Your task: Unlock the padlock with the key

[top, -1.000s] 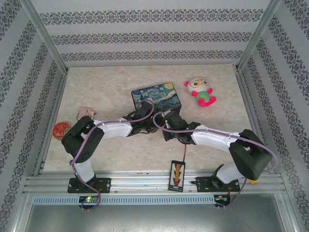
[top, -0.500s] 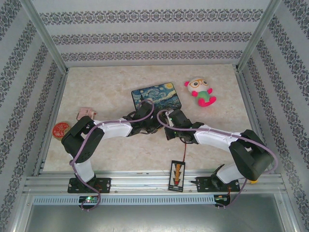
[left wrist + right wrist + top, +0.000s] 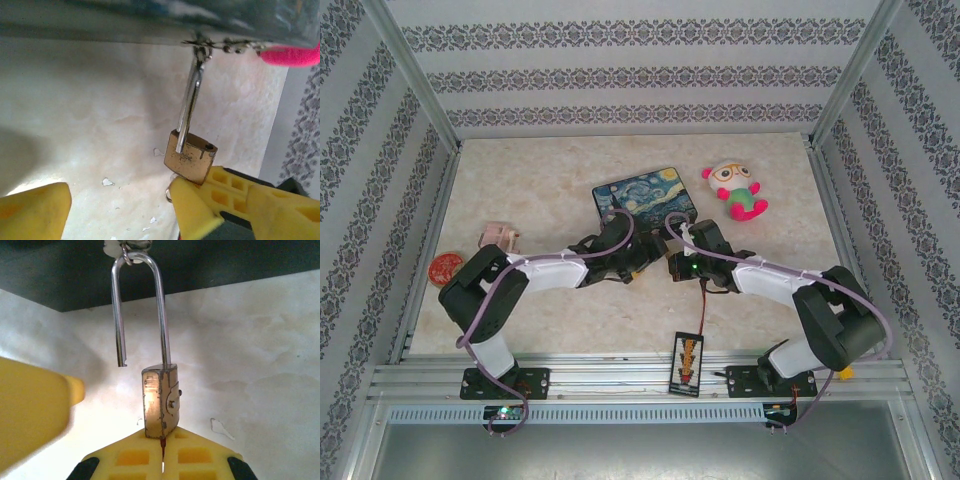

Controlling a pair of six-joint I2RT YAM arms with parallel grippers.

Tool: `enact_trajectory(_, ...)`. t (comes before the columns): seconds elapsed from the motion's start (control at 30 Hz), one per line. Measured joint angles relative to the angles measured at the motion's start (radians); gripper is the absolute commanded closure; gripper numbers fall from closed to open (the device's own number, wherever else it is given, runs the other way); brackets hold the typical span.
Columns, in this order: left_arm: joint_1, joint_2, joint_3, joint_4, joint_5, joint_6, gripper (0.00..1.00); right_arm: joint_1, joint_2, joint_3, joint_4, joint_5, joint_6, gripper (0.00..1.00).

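Hanging from upper centre of the right wrist view, the padlock (image 3: 160, 402) has one shackle leg free; right pincer (image 3: 162, 442) is clenched just beneath, left pincer (image 3: 119, 190) released, both fingers clear of it.

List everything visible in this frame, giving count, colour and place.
padlock: 1, brass with a silvery shackle, shackle open and hooked on a ring at the box's near side
box: 1, painted blue and yellow, table centre
plush toy: 1, white, pink and green, right of the box
disc: 1, red, table's left edge
small object: 1, pinkish, just beyond the disc; too small to identify
rack: 1, black with orange, near edge between the arm bases
table: 1, beige marbled
left gripper: 1, yellow fingers, open, beside the padlock
right gripper: 1, yellow fingers, shut, tips against the padlock's base
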Motion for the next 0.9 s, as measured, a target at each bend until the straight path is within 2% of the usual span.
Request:
enact_trajectory(0.17,0.0,-0.072,-0.032,-0.005,-0.063,0.029,0.01,-0.006,0.031,0.0,0.018,-0.007,0.026,0.94)
enact_trajectory(0.27,0.0,-0.142,-0.048,-0.017,-0.127,0.055,0.01,-0.012,0.033,0.0,0.027,-0.01,0.042,0.89)
enact_trajectory(0.57,0.0,-0.393,-0.138,-0.132,-0.388,0.146,0.01,-0.047,0.038,-0.014,0.031,-0.009,0.103,0.83)
enact_trajectory(0.9,0.0,-0.643,-0.216,-0.233,-0.66,0.318,0.01,-0.071,0.04,-0.018,0.029,-0.005,0.159,0.74)
